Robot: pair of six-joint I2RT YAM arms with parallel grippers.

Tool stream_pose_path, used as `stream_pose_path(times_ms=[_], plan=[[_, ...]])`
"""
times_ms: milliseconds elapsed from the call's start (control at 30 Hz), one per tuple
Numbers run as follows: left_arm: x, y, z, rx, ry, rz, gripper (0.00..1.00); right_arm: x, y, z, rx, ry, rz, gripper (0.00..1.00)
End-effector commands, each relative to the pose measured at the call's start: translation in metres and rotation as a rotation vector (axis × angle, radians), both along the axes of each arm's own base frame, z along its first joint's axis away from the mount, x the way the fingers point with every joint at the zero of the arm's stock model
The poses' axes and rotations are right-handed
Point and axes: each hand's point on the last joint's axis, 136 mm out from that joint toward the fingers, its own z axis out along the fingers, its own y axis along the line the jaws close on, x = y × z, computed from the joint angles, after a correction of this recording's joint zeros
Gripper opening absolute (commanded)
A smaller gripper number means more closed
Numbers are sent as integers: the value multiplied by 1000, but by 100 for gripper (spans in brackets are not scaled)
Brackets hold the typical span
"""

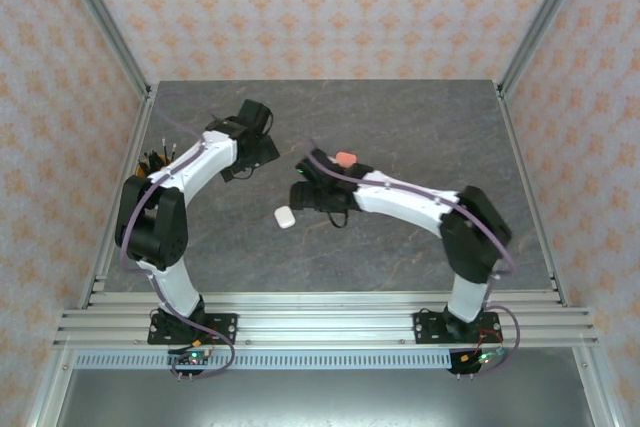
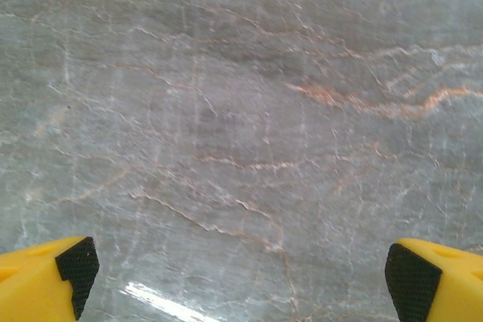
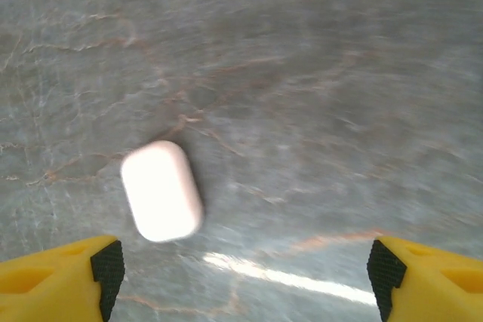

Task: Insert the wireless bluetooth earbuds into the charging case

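White charging case [image 1: 285, 217] lies flat on the table [image 1: 400, 117], near centre, and looks closed. In the right wrist view it [image 3: 161, 190] sits just ahead of the left-hand finger, untouched and tilted slightly. Pink case [image 1: 345, 158] is further back, right beside the right arm's wrist and partly hidden by it.

Right gripper [image 3: 241, 273]: fingers spread wide, holding nothing. Left gripper [image 2: 241, 273]: same, spread wide over bare table, well apart from both cases.

Table is grey marble-look with pinkish veins and a glare streak near each gripper. Walls [image 1: 300, 7] have pale wallpaper with an orange motif. Aluminium frame posts [image 1: 105, 22] stand at the corners, with a rail [image 1: 320, 322] along the near edge.
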Motion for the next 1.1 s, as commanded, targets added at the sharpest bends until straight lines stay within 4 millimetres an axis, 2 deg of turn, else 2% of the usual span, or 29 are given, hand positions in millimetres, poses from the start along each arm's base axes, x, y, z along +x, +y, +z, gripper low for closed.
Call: stream_pose_path(times_ms=[0, 133, 267, 533, 767, 1067], plan=[[2, -2, 17, -73, -3, -46, 100, 1, 9, -19, -138, 26, 104, 86], [4, 14, 14, -136, 0, 7, 100, 3, 32, -38, -201, 49, 226, 86], [7, 27, 11, -174, 6, 42, 100, 5, 45, -51, -264, 53, 305, 86], [7, 27, 9, -214, -3, 57, 100, 0, 52, -68, -334, 68, 385, 85], [6, 22, 5, -244, -1, 61, 100, -5, 28, -78, -418, 58, 388, 83], [-7, 18, 5, -280, -18, 62, 100, 4, -16, -63, -455, 8, 288, 82]])
